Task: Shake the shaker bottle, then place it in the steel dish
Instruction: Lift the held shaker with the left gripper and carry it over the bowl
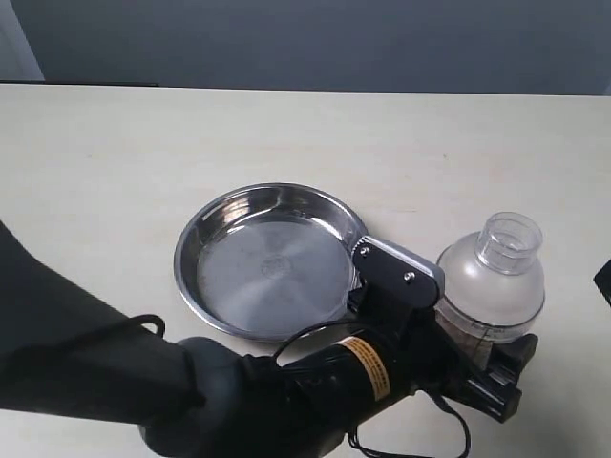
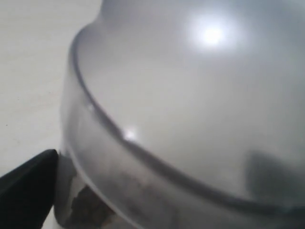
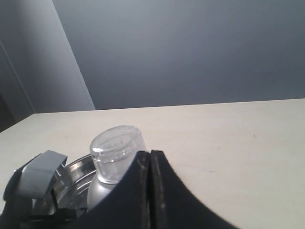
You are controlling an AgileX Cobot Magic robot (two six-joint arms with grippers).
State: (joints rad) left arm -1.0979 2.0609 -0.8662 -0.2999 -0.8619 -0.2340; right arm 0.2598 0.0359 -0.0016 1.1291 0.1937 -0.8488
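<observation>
The shaker bottle (image 1: 496, 279), clear with a frosted dome and a narrow round cap, leans to one side on the table to the right of the steel dish (image 1: 191, 260). My left gripper (image 1: 482, 351) reaches across from the left and is open around the bottle's lower body. In the left wrist view the bottle (image 2: 190, 95) fills the frame, with brown granules low inside and one black finger (image 2: 26, 191) against its side. My right gripper (image 3: 150, 154) is shut with nothing in it, held off to the bottle's right. The bottle's cap (image 3: 115, 147) and the dish (image 3: 71, 172) show beyond it.
The pale table (image 1: 115, 153) runs back to a grey wall (image 1: 315, 38). My left arm (image 1: 143, 391) covers the front left of the table. A black part of the right arm (image 1: 603, 282) shows at the right edge.
</observation>
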